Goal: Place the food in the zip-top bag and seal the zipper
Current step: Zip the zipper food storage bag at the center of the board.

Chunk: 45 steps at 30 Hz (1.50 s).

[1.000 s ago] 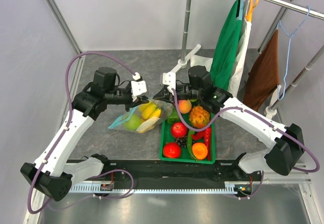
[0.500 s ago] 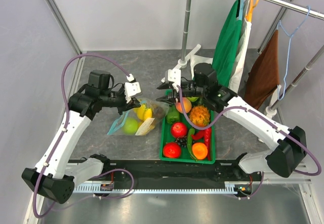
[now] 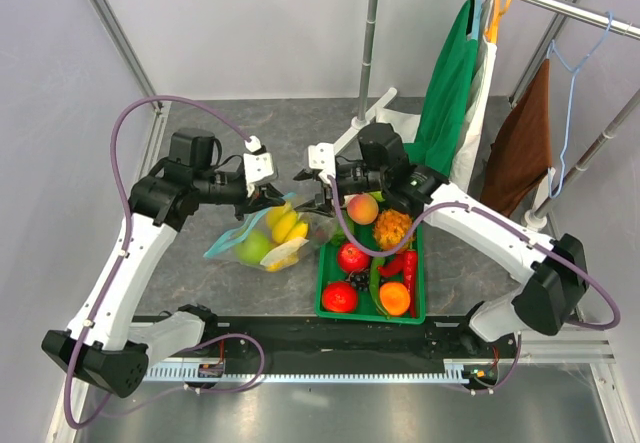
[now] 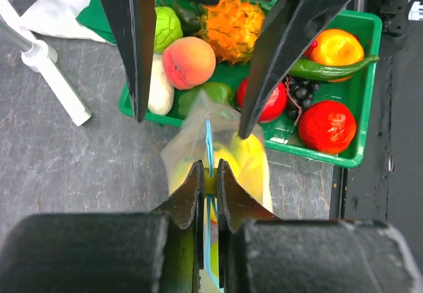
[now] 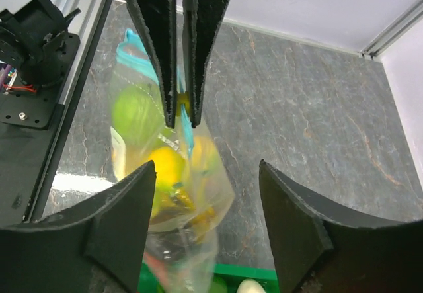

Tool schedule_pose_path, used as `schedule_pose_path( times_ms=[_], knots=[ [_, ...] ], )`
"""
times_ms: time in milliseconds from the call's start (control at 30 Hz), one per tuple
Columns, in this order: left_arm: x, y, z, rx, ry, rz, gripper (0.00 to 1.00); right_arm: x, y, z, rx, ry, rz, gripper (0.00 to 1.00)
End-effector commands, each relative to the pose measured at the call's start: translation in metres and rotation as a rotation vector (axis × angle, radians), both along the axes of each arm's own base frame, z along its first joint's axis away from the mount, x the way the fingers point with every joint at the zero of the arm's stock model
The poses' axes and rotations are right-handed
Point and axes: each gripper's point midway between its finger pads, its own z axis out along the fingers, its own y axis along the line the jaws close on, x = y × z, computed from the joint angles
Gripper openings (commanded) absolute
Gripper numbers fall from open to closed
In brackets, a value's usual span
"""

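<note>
The clear zip-top bag [image 3: 262, 246] hangs tilted above the table, left of the crate. Inside it are a yellow banana bunch [image 3: 285, 225] and a green apple [image 3: 252, 250]. My left gripper [image 3: 270, 200] is shut on the light-blue zipper [image 4: 209, 141] at the bag's top edge. In the right wrist view the bag [image 5: 178, 194] sags below that pinch. My right gripper [image 3: 310, 189] is open just right of the bag's mouth, its jaws spread wide either side of the plastic and apart from it. More food, including a peach [image 3: 362, 208] and a red fruit [image 3: 352, 256], lies in the crate.
A green crate [image 3: 421, 283] of toy fruit stands right of the bag, near the table's front edge. A clothes rack with a white base [image 3: 372, 118] and hanging garments [image 3: 450, 83] stands behind at the right. Grey walls close the left side.
My right gripper has let go of the bag and opened wide, shifting a little left. My left gripper stays shut on the zipper, and the bag has swung left with it.
</note>
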Motion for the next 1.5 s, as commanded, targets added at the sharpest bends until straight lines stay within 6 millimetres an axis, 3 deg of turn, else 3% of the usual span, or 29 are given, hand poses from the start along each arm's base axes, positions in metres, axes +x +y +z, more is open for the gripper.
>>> schedule_pose_path(
  times_ms=[0, 100, 133, 233, 500, 833, 1200, 1467],
  knots=[
    [-0.006, -0.01, 0.025, -0.07, -0.014, -0.045, 0.02, 0.002, 0.015, 0.01, 0.01, -0.03, 0.018, 0.67],
    [-0.006, -0.011, 0.024, -0.072, -0.007, -0.046, 0.02, 0.003, 0.022, 0.008, 0.006, -0.027, 0.018, 0.53],
    [-0.006, -0.011, 0.024, -0.072, -0.006, -0.045, 0.02, 0.005, 0.022, 0.006, 0.004, -0.02, 0.01, 0.37],
    [-0.004, -0.008, 0.018, -0.053, -0.003, -0.022, 0.02, 0.012, 0.023, 0.008, 0.011, -0.002, -0.038, 0.0],
    [0.004, 0.018, -0.021, 0.089, 0.001, 0.105, 0.02, 0.013, 0.005, 0.016, 0.053, -0.038, -0.081, 0.0],
    [0.0, 0.046, -0.049, 0.171, 0.041, 0.197, 0.02, 0.026, -0.011, 0.025, 0.074, -0.023, -0.121, 0.0],
    [-0.014, 0.094, -0.096, 0.227, 0.188, 0.374, 0.02, 0.058, -0.03, 0.032, 0.104, 0.003, -0.249, 0.0],
    [-0.008, 0.133, -0.133, 0.274, 0.241, 0.532, 0.02, 0.071, -0.038, 0.038, 0.115, -0.014, -0.296, 0.0]
  ],
)
